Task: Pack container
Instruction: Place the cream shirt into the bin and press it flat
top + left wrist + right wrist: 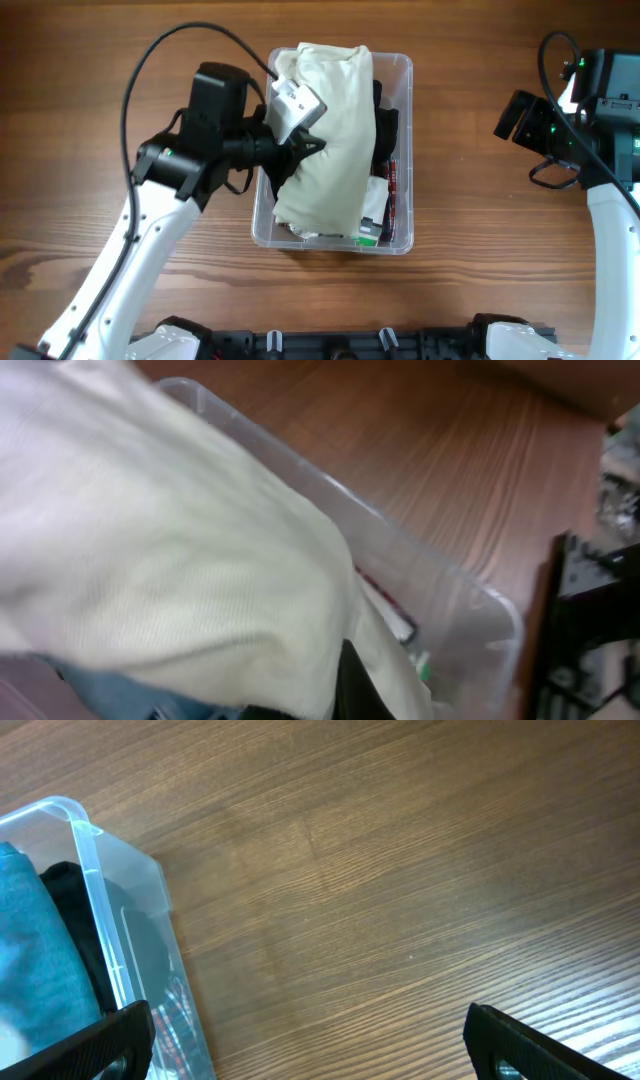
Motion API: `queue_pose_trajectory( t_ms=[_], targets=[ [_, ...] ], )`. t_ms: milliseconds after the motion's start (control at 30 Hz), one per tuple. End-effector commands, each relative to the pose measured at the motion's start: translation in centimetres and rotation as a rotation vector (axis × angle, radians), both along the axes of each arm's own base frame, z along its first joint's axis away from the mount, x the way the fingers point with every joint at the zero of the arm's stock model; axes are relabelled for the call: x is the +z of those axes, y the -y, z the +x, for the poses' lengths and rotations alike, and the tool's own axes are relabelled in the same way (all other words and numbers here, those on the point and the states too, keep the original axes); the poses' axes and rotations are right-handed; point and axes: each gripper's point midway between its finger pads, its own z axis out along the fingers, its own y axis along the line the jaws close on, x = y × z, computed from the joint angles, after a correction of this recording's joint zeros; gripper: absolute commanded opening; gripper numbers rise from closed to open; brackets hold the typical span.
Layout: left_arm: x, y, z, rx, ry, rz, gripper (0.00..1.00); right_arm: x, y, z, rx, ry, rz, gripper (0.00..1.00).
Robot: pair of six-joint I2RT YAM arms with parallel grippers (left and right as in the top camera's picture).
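Left fingers (303,146), clear container (405,110) (heaped full)

I note table (480,150): brown wood-grain top, grain running left-right in overhead view, filling most of overhead and right wrist views. Finish matte, faint sheen in right wrist view. Lighting even, shadows soft. Black rail (380,345) along near edge, fittings unclear. Left wrist view: black frame (585,620) beyond table, blurred; tan strip (560,380) top corner, nature undetermined.
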Motion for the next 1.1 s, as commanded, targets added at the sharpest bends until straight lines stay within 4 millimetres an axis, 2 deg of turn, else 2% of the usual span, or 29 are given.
queue_pose_trajectory(
  t_ms=[0,233,367,533,700,767,833,900,933,967,1000,1033,1067],
  targets=[
    [1.0,1.3,-0.1,-0.159,0.193,0.028,0.04,-0.1,-0.3,-0.2,0.017,-0.004,0.011,1.0],
    [2.2,4.0,-0.9,-0.263,0.311,0.01,0.04,-0.6,-0.3,0.0,0.019,-0.021,0.012,1.0],
    [2.3,4.6,-1.1,-0.244,0.275,-0.013,0.04,-0.6,-0.3,0.1,0.019,-0.022,0.012,1.0],
    [-0.7,5.2,0.2,-0.198,0.138,-0.01,0.04,-0.6,-0.3,0.1,0.019,-0.022,0.012,1.0],
    [-5.1,6.4,2.0,-0.126,-0.039,-0.007,0.04,-0.7,-0.3,0.0,0.019,-0.024,0.012,1.0],
    [-6.4,5.7,3.5,0.003,-0.102,0.02,0.04,-0.7,-0.3,0.0,0.019,-0.024,0.012,1.0],
    [-7.4,4.2,5.1,0.179,-0.149,0.068,0.04,-0.7,-0.3,0.0,0.019,-0.025,0.012,1.0],
    [-8.5,1.9,6.4,0.355,-0.169,0.139,0.04,-0.7,-0.3,0.0,0.019,-0.025,0.012,1.0],
    [-9.3,0.1,7.0,0.473,-0.178,0.203,0.04,-0.7,-0.3,0.0,0.019,-0.025,0.012,1.0],
    [-9.8,-1.4,7.3,0.562,-0.185,0.246,0.07,-0.7,-0.3,0.0,0.019,-0.025,0.012,1.0],
    [-10.2,-2.5,7.3,0.639,-0.204,0.273,0.77,-0.7,-0.3,0.0,0.019,-0.024,0.012,1.0],
    [-10.4,-2.5,7.1,0.638,-0.21,0.279,0.81,-0.7,-0.3,0.0,0.019,-0.024,0.012,1.0],
    [-10.4,-2.6,7.0,0.637,-0.213,0.283,0.93,-0.7,-0.3,0.0,0.019,-0.025,0.012,1.0]
  ],
)
